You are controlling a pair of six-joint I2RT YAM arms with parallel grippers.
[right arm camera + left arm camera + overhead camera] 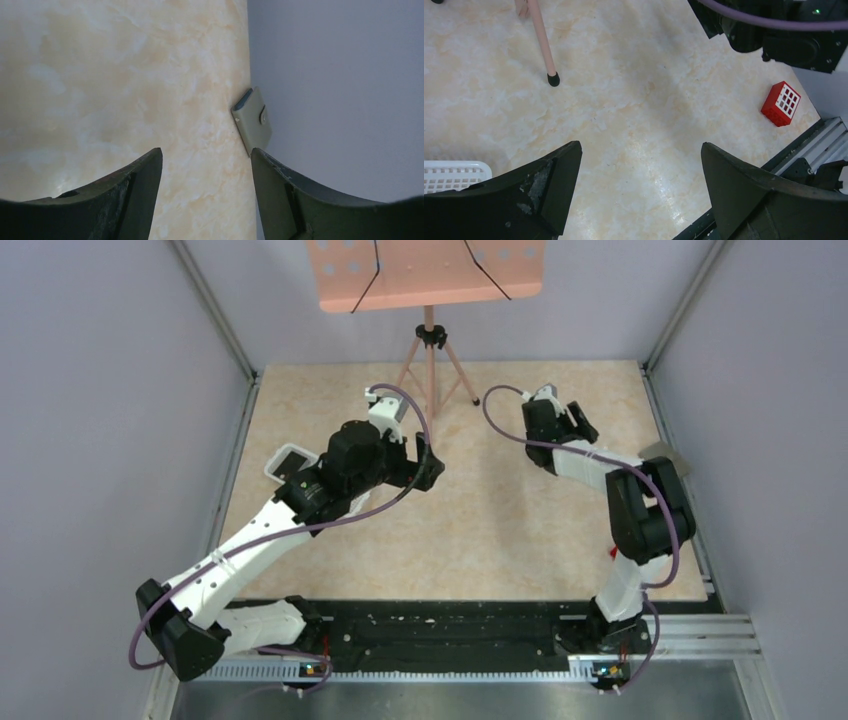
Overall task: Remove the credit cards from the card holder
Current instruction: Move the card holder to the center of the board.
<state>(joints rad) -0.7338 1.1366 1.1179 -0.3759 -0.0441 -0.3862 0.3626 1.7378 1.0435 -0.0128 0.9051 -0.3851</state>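
Left gripper (pixel 639 195) and right gripper (pixel 205 190) stand open, empty. Approach step, I reckon: right needs the card holder (pixel 252 120) at one o'clock.

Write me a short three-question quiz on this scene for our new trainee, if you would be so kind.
1. True or false: the left gripper holds the red box.
2. Where does the grey card holder lie?
A) in the middle of the table
B) at the table's edge, by the wall
C) between the left gripper's fingers
3. Fill in: the right gripper has ____ between its fingers.

Key: 1 false, the box lies on the table, apart from the gripper; 2 B; 3 nothing.
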